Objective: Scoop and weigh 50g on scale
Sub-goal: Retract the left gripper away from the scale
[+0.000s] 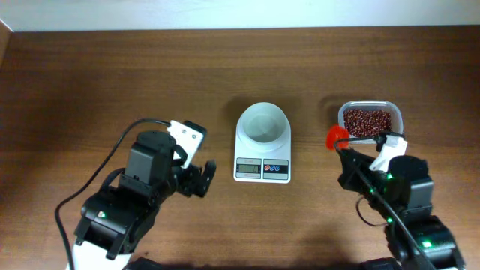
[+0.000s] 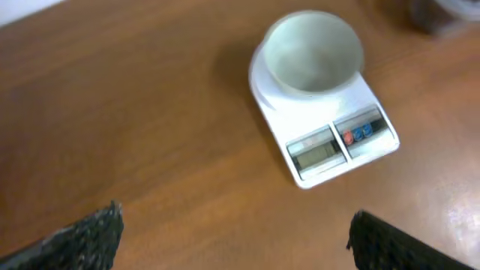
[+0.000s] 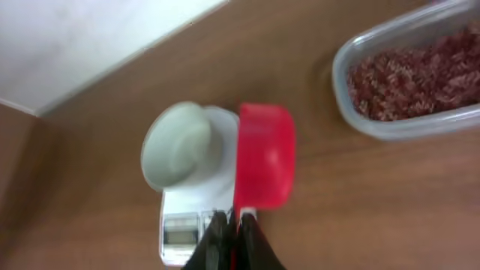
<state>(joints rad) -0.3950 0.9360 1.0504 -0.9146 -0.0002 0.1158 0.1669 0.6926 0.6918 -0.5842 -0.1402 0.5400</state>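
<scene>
The white scale (image 1: pixel 262 169) stands mid-table with its round white bowl (image 1: pixel 263 124) empty on top. Dark red-brown beans (image 1: pixel 366 119) fill a clear tub (image 1: pixel 397 114) at the back right. My right gripper (image 1: pixel 346 154) is shut on the handle of a red scoop (image 1: pixel 337 136), which hangs just left of the tub. In the right wrist view the scoop (image 3: pixel 264 156) lies between the bowl (image 3: pixel 176 144) and the beans (image 3: pixel 412 75); no beans show on it. My left gripper (image 1: pixel 204 177) stands open left of the scale (image 2: pixel 330 142), holding nothing.
The brown wooden table runs to a pale wall edge at the back. A black cable loops from the left arm (image 1: pixel 142 180) near the front left. Bare wood lies between my left fingers (image 2: pixel 94 236) and the scale.
</scene>
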